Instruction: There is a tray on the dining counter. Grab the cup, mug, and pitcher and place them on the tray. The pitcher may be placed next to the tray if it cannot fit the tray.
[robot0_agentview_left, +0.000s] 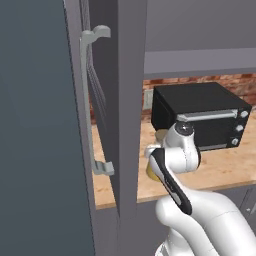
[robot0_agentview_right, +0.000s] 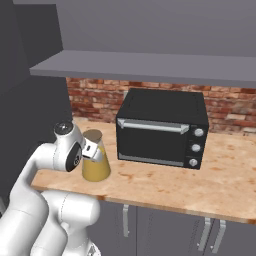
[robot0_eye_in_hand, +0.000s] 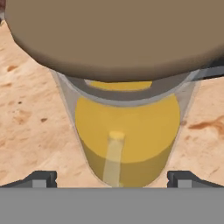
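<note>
On your right base view, the pitcher (robot0_agentview_right: 96, 162) stands upright on the tan wood-grain surface (robot0_agentview_right: 210, 185), near its front edge, with orange-yellow juice filling its wide lower part and a round tan lid on top. The arm's wrist sits just left of it, and the hand reaches onto the pitcher's neck (you can't make out the fingers from here). To the right of the pitcher, apart from it, a black toaster oven (robot0_agentview_right: 162, 127) sits against the red brick wall (robot0_agentview_right: 95, 97), under a grey shelf (robot0_agentview_right: 150, 67).
</note>
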